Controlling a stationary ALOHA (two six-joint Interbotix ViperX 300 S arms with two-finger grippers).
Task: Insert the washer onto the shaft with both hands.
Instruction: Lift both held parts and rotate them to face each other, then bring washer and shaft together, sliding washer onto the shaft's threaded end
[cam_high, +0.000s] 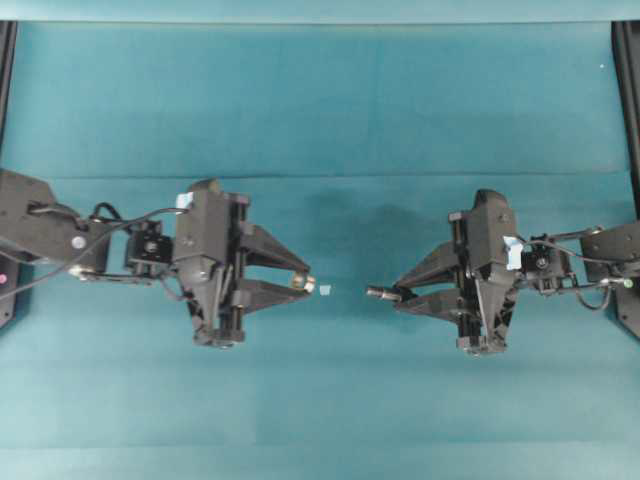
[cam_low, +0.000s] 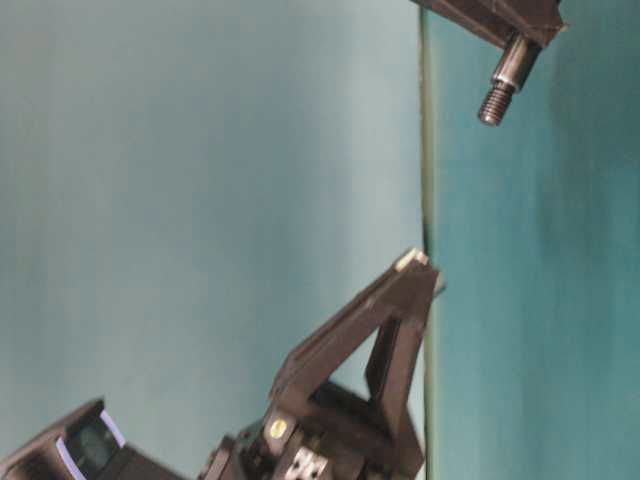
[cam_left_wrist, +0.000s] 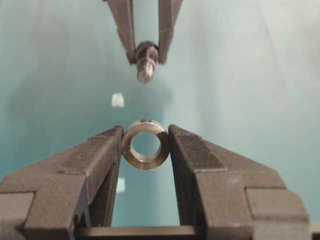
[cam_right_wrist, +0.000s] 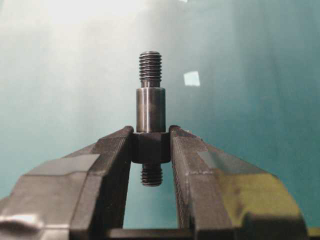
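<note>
The left black lattice-framed gripper (cam_left_wrist: 145, 145) has its two pointed fingers (cam_left_wrist: 102, 155) partly apart, clamped on either side of the small silvery metal ring washer (cam_left_wrist: 145, 144), which sits at the very fingertips with its dark centre hole facing forward. The right black lattice-framed gripper (cam_right_wrist: 150, 147) has its fingers (cam_right_wrist: 192, 155) drawn close on the thick dark collar of the short dark grey stepped metal shaft (cam_right_wrist: 150, 102); the smooth barrel and threaded narrow end stick out past the tips, and a short threaded stub shows behind them.

The right wrist and table-level views show the shaft's threads and steps clearly. The overhead view shows the two grippers facing each other across the teal cloth-covered table (cam_high: 320, 100), tips apart, with a tiny pale flat scrap (cam_high: 325, 290) lying between them, nearer the washer. In the left wrist view the shaft's tip points towards the washer's hole, apart from it.
</note>
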